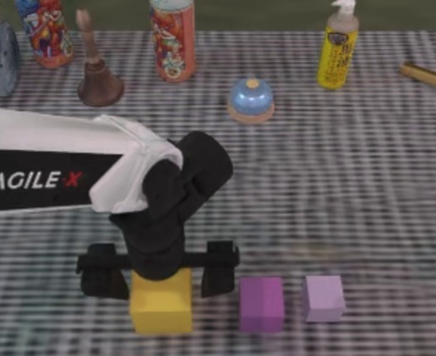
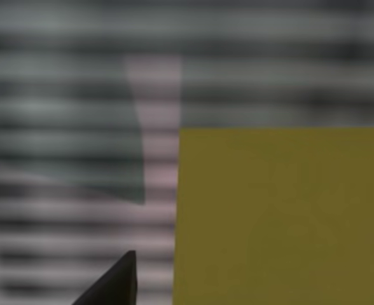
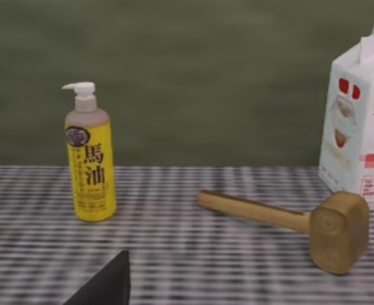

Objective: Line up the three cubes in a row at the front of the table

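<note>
Two black fingers [image 1: 99, 278] of the left gripper [image 1: 159, 276] stand spread wide, one on each side of the yellow cube [image 1: 162, 304], neither visibly touching it; the gripper body hangs just over the cube's far edge. That cube sits at the near edge of the table [image 1: 366, 185], left of centre. Just to its right stands the magenta-purple cube [image 1: 262, 304], then the pale lilac cube [image 1: 324, 298], the three roughly in a row, each apart from the next. The left arm [image 1: 55, 167] reaches in from the left. Farther back sit a blue bell [image 1: 250, 99] and a yellow pump bottle [image 1: 337, 50]. The right wrist view shows a wooden mallet [image 3: 301, 222]; that gripper's finger state I cannot tell.
</note>
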You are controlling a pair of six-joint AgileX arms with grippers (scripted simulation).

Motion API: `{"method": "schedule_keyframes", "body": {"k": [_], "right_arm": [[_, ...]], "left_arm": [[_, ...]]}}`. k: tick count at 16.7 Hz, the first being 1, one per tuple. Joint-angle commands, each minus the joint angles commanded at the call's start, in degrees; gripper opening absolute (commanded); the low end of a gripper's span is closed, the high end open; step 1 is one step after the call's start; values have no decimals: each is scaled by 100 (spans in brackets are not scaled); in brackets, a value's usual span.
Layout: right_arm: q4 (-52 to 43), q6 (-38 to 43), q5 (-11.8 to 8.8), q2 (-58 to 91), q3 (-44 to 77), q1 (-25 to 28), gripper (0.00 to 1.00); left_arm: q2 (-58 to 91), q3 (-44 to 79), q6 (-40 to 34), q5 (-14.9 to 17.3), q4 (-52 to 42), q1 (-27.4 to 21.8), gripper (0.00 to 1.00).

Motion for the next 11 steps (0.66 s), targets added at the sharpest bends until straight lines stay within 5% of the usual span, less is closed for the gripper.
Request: {"method": "schedule_keyframes", "body": {"k": [11], "right_arm": [[0,0,0,0,0,0,100]], "left_arm": [[-601,977,-26,-2,-1578,98,100]]}}
